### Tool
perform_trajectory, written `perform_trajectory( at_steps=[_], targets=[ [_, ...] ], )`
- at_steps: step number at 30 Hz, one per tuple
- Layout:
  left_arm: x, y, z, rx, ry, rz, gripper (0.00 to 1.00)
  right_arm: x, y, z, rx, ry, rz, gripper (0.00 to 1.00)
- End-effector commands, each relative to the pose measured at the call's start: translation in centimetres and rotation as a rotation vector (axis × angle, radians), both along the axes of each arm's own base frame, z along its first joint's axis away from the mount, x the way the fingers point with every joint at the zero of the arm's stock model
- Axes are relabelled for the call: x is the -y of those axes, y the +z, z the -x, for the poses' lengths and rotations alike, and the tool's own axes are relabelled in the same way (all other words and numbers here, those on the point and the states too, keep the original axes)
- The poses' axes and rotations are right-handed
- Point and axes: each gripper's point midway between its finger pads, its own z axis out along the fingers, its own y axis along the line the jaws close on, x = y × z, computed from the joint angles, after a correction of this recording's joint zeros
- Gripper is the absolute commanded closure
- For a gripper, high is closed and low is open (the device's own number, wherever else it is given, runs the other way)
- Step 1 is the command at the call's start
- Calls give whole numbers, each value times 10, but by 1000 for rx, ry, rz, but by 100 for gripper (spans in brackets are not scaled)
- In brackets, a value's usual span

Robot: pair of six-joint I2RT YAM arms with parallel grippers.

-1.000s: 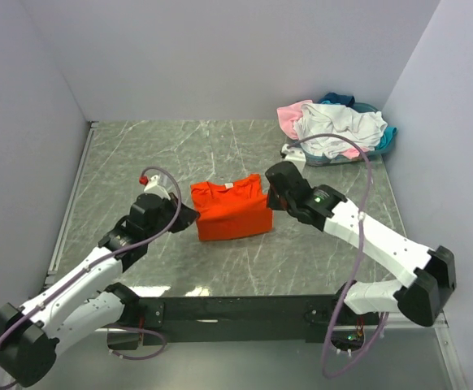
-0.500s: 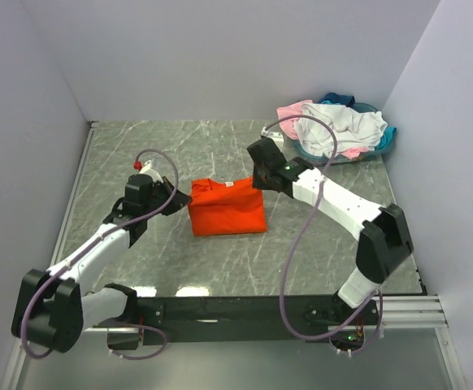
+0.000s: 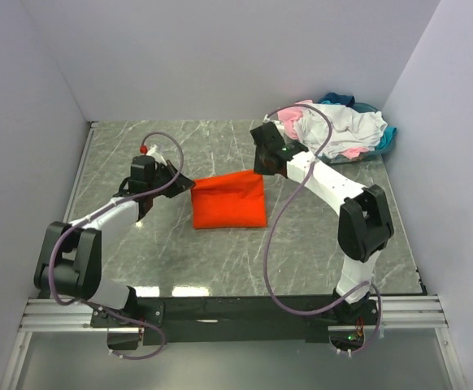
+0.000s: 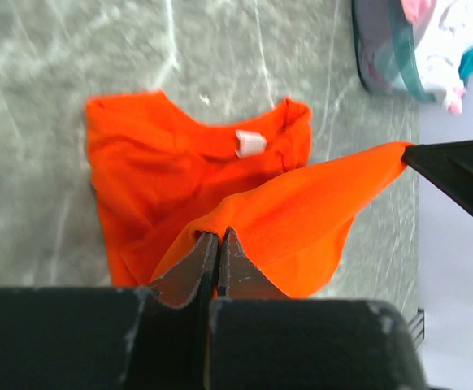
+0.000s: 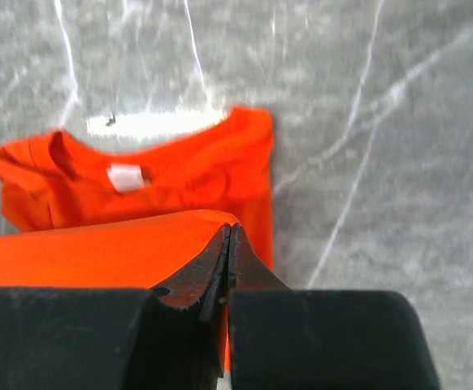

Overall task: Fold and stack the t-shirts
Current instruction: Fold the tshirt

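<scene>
Tabletop (image 3: 220, 252) is carrying the orange shirt (image 3: 228, 203) in its middle, one edge lifted over the collar half. The other shirts (image 3: 338, 130) are lying heaped at the far right corner. The left gripper (image 4: 216, 242) and the right gripper (image 5: 228, 236) are each pinching a lifted corner, fingers (image 4: 192, 262) pressed on cloth.

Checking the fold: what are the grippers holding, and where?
Both hold the orange t-shirt: left gripper and right gripper each pinch one corner of its lifted edge.

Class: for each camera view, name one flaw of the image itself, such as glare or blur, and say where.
Top external: glare patches on the table near its front edge. Left wrist: orange shirt slightly soft. Right wrist: white glare behind the shirt.
</scene>
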Motion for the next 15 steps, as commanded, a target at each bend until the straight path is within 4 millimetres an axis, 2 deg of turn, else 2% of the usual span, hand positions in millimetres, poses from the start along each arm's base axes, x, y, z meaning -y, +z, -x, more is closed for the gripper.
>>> perform_trajectory(
  at_steps=[1,2,4,5,6,7,9,10,15],
  targets=[
    [-8,17,-28,77,20,36,100,3,11,-30,44,-9,6,100],
    [-8,7,-31,54,19,41,99,2,10,-34,42,-8,6,100],
    [-8,7,-41,54,4,58,100,3,4,-45,30,-11,11,100],
    [-8,-5,-45,25,0,50,100,3,2,-50,28,-10,12,100],
    [-8,-9,-49,17,1,47,100,2,6,-57,33,-11,3,100],
    [-7,-8,-54,20,-8,51,100,1,-5,-60,13,-7,12,100],
    [-7,-20,-59,-4,-17,48,100,-2,-5,-67,10,-1,13,100],
    [-7,-20,-63,-4,-18,48,100,-2,-14,-70,-7,-2,21,100],
    [-7,-38,-71,-46,-16,33,98,-6,-22,-79,-15,3,21,100]
  ],
)
